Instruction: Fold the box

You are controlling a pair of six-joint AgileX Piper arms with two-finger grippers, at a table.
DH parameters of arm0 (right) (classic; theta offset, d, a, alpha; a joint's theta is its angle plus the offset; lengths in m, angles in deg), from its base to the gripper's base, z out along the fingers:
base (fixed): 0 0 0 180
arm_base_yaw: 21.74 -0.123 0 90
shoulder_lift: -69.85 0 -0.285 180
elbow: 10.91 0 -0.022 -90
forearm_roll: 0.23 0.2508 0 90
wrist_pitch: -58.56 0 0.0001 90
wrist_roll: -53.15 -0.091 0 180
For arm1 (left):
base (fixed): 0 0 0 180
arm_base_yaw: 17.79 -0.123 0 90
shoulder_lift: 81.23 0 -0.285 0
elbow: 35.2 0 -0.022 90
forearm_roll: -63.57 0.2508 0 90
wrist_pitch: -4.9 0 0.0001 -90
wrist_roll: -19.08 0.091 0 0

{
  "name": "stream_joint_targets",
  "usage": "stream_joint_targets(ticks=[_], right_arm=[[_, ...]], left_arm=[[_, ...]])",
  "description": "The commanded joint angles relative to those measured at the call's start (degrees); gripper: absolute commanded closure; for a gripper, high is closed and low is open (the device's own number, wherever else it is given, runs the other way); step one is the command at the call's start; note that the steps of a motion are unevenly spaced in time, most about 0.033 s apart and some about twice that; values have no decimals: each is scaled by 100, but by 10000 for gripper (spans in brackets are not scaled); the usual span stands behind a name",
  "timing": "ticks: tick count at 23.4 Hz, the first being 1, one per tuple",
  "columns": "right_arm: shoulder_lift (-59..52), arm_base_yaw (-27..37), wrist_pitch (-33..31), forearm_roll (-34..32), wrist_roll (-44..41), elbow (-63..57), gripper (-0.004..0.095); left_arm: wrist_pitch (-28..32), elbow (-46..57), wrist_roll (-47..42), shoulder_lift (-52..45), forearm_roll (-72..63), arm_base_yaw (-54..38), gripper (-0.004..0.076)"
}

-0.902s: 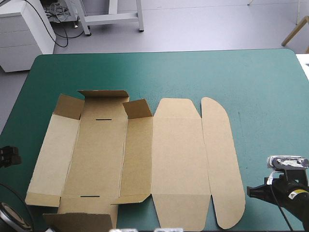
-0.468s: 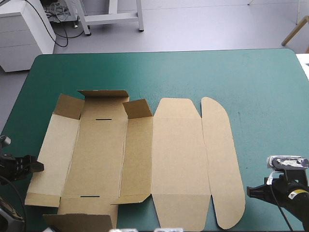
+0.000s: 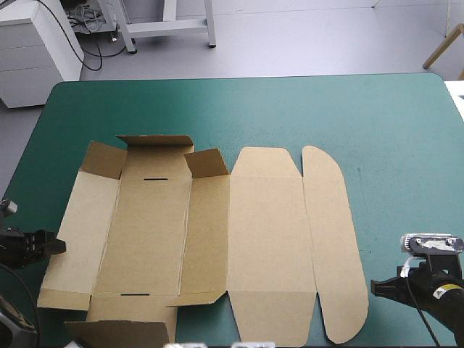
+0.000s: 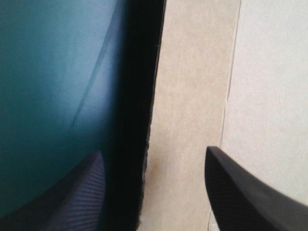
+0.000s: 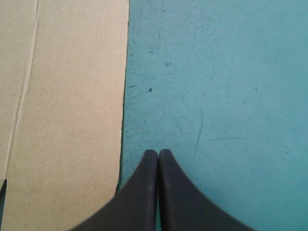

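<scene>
As the box (image 3: pixel 268 239) lies spread, teal-green cover (image 3: pixel 290 109) borders its far edge.

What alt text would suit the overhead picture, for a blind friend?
The brown box lies as a nearly flat sheet on the teal-green table, small flaps raised on its left part. The left hand is open at its left edge; the right hand, shut, sits apart to the right.

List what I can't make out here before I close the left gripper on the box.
High view: the box has its near-left flap cut off by the picture's bottom edge.
Left wrist view: a dark shadow along the box's edge hides whether that edge lies flat on the teal-green cover, and whether it touches the open left gripper.
</scene>
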Motion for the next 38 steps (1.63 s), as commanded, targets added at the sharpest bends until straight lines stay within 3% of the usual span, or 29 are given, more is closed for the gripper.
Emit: stream_joint_targets(ticks=[1,8,11,14,17,18,31,38], right_arm=[[20,16,281,78,67,136,927],[20,-39,281,78,67,136,927],[20,-150,281,78,67,136,927],[20,-198,281,78,67,136,927],[20,-198,281,78,67,136,927],[20,-198,281,78,67,136,927],[20,-198,281,78,67,136,928],[20,-198,281,78,67,136,927]], left_arm=[[-551,-107,18,-139,-253,25,298],[-531,-107,18,-139,-3,607,302],[-549,-107,-28,-139,-45,608,342],[-549,-107,-114,-139,-45,608,456],[-549,-107,-139,-139,-35,608,619],[-549,-107,-139,-139,-35,608,724],[-558,-107,-114,-139,-317,629,730],[-558,-129,-14,-139,-237,1184,730]])
